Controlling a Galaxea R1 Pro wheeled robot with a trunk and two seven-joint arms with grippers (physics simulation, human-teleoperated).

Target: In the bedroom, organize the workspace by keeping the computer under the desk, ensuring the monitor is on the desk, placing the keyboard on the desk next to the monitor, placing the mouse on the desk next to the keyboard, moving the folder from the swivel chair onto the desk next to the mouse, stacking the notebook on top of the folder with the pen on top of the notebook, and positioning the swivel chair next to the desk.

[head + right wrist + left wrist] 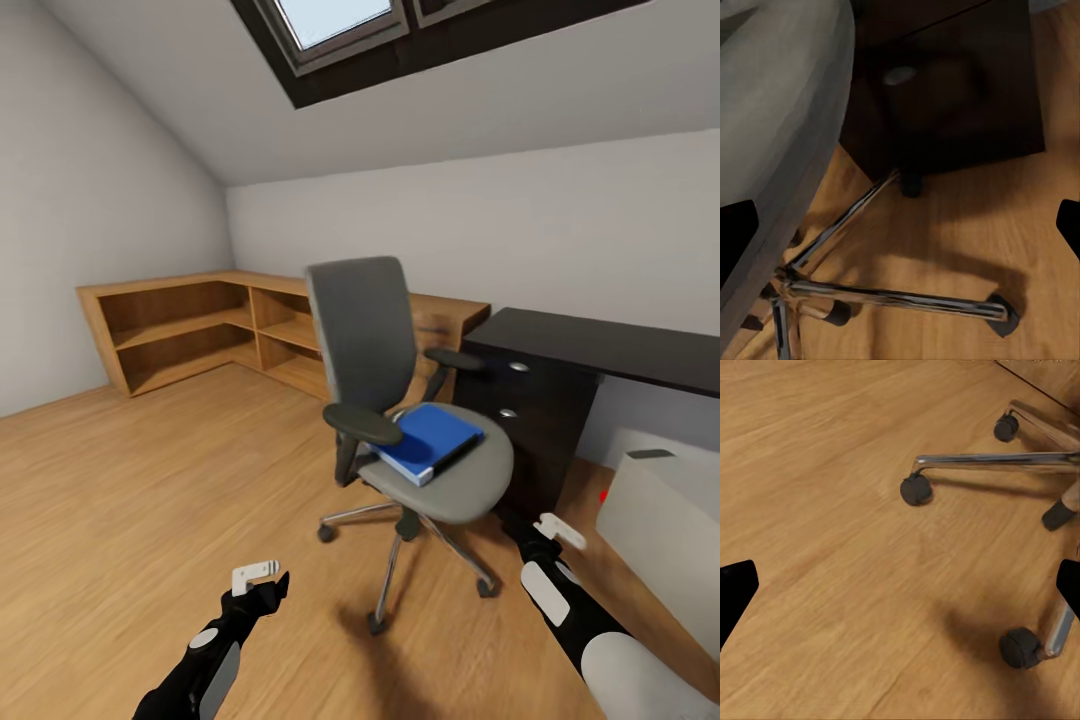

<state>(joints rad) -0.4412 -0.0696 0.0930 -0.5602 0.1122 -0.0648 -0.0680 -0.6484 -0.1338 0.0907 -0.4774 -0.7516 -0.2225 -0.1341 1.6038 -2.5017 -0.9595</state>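
The swivel chair [372, 345] with grey seat and back stands mid-room, just left of the black-topped desk [600, 345]. On its seat lies the blue folder [430, 440]. The light grey computer [665, 520] sits on the floor at the right, beside the desk's dark drawer unit [530, 420]. My left gripper [258, 580] hovers open low over the floor, left of the chair's chrome base [997, 459]. On the other side of the chair, my right gripper [550, 528] is open near the base [870, 292] and the drawer unit. Monitor, keyboard, mouse, notebook and pen are out of view.
A low light-wood shelf unit [200, 330] runs along the back-left walls. Wooden floor [130, 500] stretches wide to the left of the chair. A sloped ceiling with a skylight [335, 20] rises overhead. The chair's casters [916, 490] spread close to both grippers.
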